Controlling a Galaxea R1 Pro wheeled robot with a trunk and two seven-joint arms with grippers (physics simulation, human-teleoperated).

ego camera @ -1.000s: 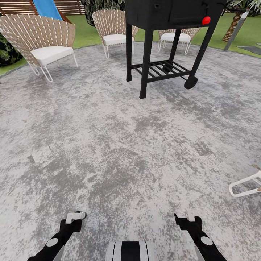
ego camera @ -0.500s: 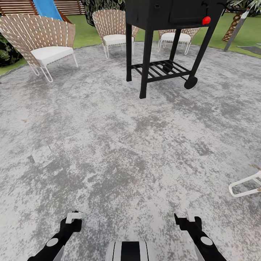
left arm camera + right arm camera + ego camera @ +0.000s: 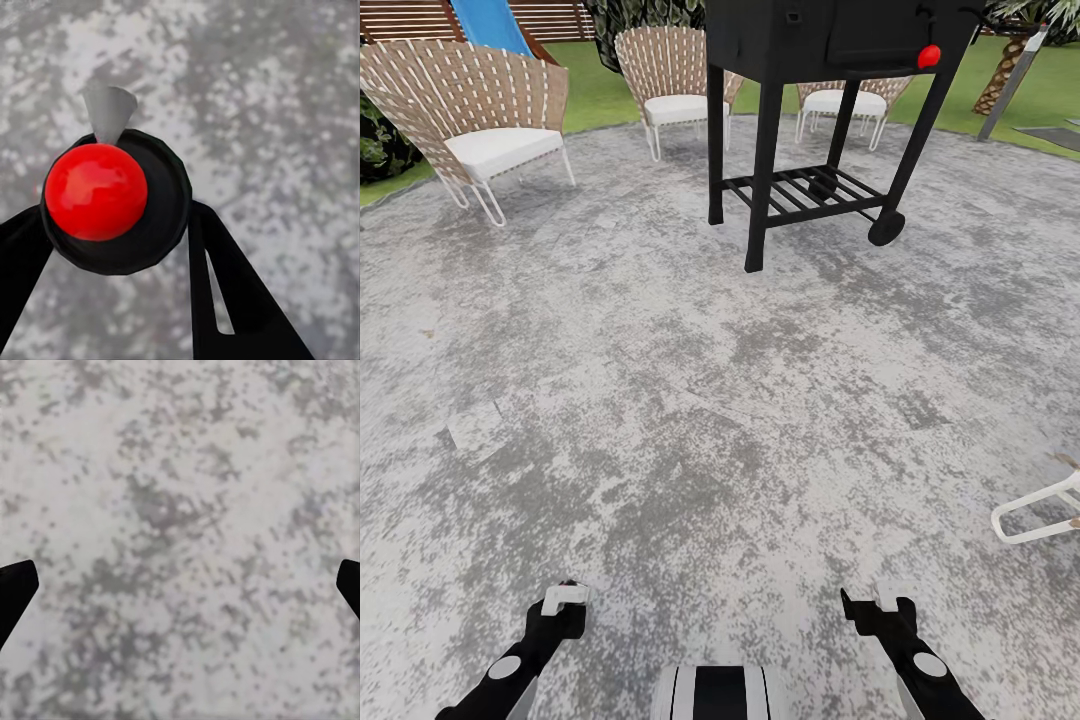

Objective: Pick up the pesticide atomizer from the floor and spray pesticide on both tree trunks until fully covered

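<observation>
Nothing moved — left jaws (image 3: 112,247) clasp atomizer (image 3: 112,199); right jaws (image 3: 180,585) wide.

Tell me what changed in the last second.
Barely anything. The left claw, shut on the atomizer, turned slightly: a dark rim beside its white tip no longer shows. Right claw, grill, chairs and floor stayed put.

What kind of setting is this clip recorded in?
Most likely a garden patio, rendered in simulation: mottled grey paving with a curved edge meeting green lawn, woven outdoor chairs with white cushions, and a black wheeled barbecue grill standing on the paving.
</observation>
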